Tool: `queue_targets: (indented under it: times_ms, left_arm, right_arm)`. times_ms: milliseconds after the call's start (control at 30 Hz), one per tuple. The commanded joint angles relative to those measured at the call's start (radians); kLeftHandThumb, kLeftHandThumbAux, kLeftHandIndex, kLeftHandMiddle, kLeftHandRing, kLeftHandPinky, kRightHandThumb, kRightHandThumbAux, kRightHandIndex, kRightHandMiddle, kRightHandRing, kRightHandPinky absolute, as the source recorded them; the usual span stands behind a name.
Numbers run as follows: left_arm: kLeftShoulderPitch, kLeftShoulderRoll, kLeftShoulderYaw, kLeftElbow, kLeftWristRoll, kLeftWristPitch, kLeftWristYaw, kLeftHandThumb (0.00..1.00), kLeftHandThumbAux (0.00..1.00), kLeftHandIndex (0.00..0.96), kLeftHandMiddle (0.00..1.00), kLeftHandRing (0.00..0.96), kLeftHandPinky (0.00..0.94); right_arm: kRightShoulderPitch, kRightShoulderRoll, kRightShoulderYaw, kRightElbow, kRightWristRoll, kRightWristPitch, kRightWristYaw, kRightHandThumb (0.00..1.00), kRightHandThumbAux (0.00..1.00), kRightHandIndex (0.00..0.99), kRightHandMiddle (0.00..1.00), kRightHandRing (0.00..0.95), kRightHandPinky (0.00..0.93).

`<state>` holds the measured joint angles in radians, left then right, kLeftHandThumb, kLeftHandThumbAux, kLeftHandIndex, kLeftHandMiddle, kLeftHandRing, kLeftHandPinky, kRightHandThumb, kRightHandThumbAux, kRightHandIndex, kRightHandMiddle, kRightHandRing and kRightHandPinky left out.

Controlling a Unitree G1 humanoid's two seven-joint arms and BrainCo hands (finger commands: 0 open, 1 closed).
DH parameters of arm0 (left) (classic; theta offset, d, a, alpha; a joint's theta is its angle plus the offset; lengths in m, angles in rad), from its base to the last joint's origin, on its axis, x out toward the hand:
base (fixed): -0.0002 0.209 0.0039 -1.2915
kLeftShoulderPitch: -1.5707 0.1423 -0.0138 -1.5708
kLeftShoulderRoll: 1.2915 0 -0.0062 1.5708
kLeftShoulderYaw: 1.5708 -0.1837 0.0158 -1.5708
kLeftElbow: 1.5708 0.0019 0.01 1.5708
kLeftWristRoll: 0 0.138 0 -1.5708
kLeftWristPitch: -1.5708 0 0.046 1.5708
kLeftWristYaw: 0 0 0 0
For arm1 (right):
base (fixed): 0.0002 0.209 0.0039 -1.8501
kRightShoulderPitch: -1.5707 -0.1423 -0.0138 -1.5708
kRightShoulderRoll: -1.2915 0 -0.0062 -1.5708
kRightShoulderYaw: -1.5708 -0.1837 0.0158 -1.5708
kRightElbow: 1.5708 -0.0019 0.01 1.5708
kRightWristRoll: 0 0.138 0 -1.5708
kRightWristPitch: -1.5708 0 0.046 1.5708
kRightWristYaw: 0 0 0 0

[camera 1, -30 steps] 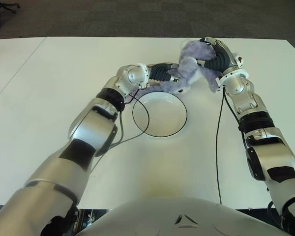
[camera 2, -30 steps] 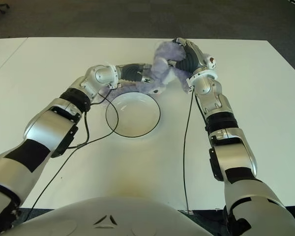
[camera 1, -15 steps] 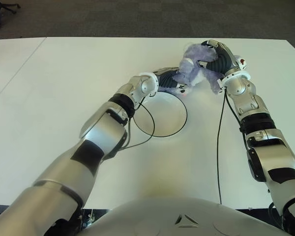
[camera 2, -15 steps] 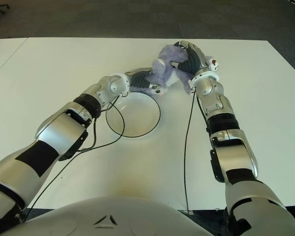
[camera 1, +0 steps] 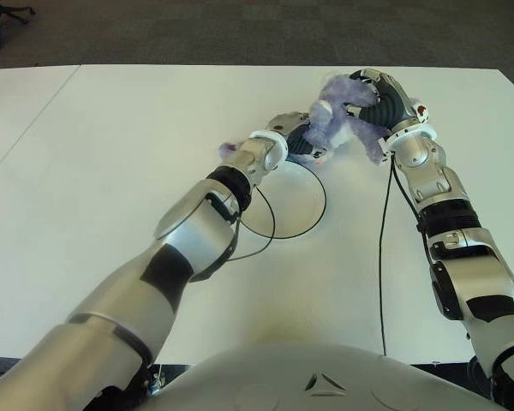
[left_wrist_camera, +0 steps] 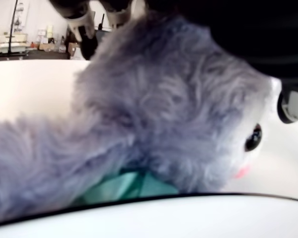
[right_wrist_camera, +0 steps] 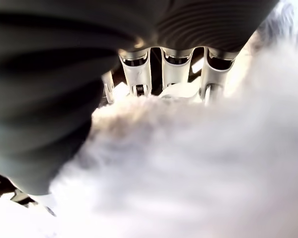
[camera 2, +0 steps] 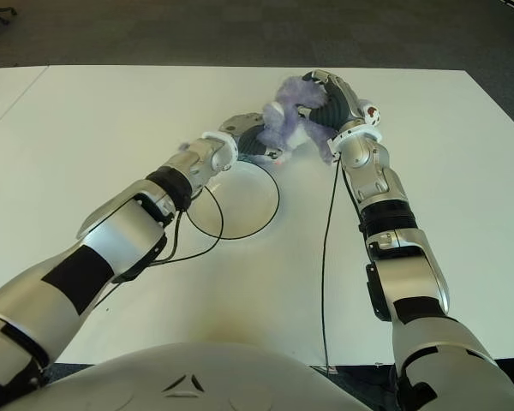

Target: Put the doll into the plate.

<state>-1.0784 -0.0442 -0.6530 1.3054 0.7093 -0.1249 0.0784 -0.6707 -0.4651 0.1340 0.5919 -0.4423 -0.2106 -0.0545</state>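
Purple plush doll (camera 1: pixel 336 124) held above the table (camera 1: pixel 111 171) just past the far rim of the white plate (camera 1: pixel 295 205), right hand (camera 1: pixel 379 101) fingers (right_wrist_camera: pixel 136 74) wrapped over its top, left hand (camera 1: pixel 289 128) against its underside, finger state unclear.

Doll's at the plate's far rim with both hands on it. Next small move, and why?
Probably close the left hand on the doll while the right hand keeps holding it still. The right hand is wrapped over the doll, the left hand is against its near side, and the doll sits beyond the far rim rather than inside. The plate's bowl looks bare, so nothing blocks a short pull there afterwards.
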Motion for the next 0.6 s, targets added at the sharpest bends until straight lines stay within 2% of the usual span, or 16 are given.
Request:
queue_targets:
  times_ms: [33,300,500,533,567,600]
  left_arm:
    - [0.053,-0.022,-0.024,0.044,0.028,0.047,-0.012,0.159,0.283,0.000,0.000,0.000,0.000]
    - [0.074,-0.042,-0.022,0.058,0.032,0.103,0.034,0.191,0.284,0.000,0.000,0.000,0.000]
    - [0.092,-0.055,-0.030,0.076,0.047,0.155,0.090,0.199,0.319,0.000,0.000,0.000,0.000]
    - [0.094,-0.056,-0.031,0.079,0.049,0.160,0.101,0.271,0.375,0.009,0.000,0.023,0.152]
    - [0.096,-0.056,-0.032,0.081,0.051,0.166,0.113,0.284,0.385,0.011,0.000,0.027,0.177]
    - [0.097,-0.057,-0.033,0.082,0.052,0.170,0.122,0.348,0.410,0.068,0.045,0.132,0.272]
  right_arm:
    - [0.001,0.009,0.006,-0.013,0.009,-0.037,0.000,0.681,0.728,0.436,0.867,0.862,0.843]
    - [-0.007,0.006,0.004,-0.002,0.016,-0.046,0.004,0.680,0.728,0.437,0.868,0.866,0.867]
    - [-0.005,0.008,-0.005,-0.003,0.036,-0.044,0.017,0.681,0.728,0.437,0.865,0.862,0.845]
    - [-0.004,0.007,-0.006,-0.006,0.038,-0.043,0.019,0.681,0.728,0.437,0.864,0.861,0.845]
    - [-0.002,0.007,-0.007,-0.009,0.041,-0.043,0.020,0.681,0.728,0.437,0.864,0.861,0.845]
    - [0.001,0.006,-0.008,-0.013,0.043,-0.043,0.021,0.681,0.728,0.437,0.864,0.861,0.845]
